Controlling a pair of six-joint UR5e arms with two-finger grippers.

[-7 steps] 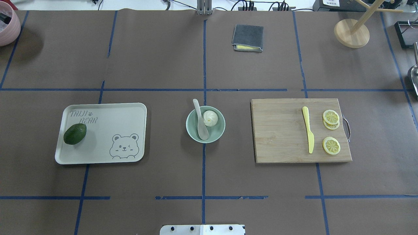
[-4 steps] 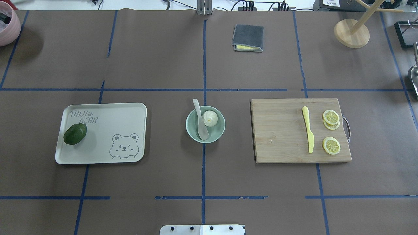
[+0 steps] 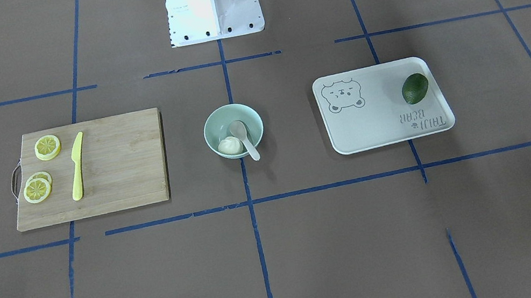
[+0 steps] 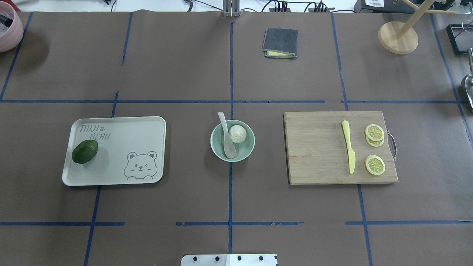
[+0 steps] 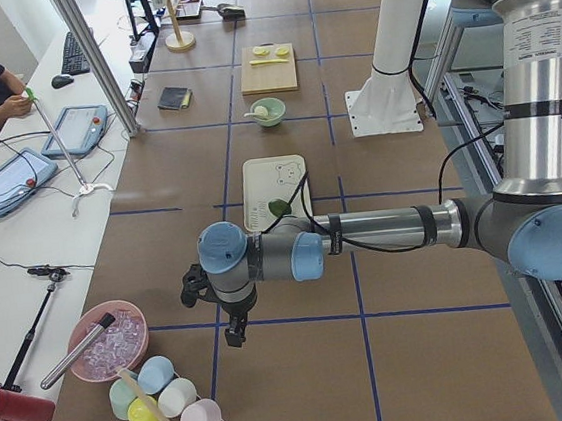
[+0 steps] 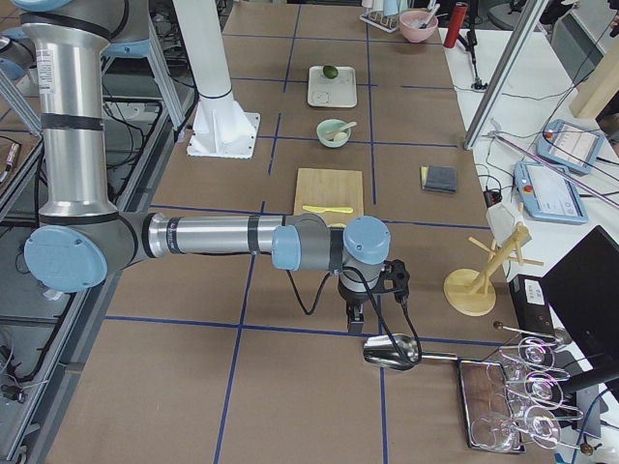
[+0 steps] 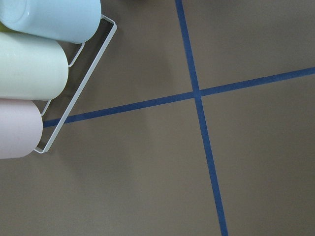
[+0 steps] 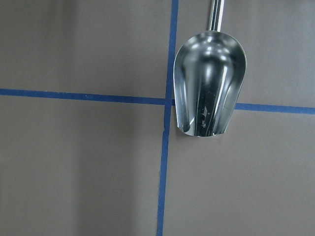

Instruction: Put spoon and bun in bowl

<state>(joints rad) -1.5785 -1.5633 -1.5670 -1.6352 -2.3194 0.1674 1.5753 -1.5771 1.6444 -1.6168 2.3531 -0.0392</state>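
The pale mint-green bowl (image 4: 250,142) stands at the table's middle. The off-white spoon (image 4: 226,138) lies in it with its handle over the far-left rim. The white pleated bun (image 4: 237,133) sits in the bowl beside the spoon. The front-facing view shows the same bowl (image 3: 209,126), spoon (image 3: 243,136) and bun (image 3: 230,146). My left gripper (image 5: 235,331) hangs over the table's left end, far from the bowl. My right gripper (image 6: 355,324) hangs over the right end above a metal scoop (image 8: 209,91). I cannot tell whether either is open or shut.
An off-white bear tray (image 4: 122,155) holds an avocado (image 4: 84,151) left of the bowl. A cutting board (image 4: 317,151) with a yellow knife (image 4: 348,151) and lemon slices (image 4: 374,164) lies to the right. A grey cloth (image 4: 280,43) lies at the back. Cups in a wire rack (image 7: 29,73) are near the left gripper.
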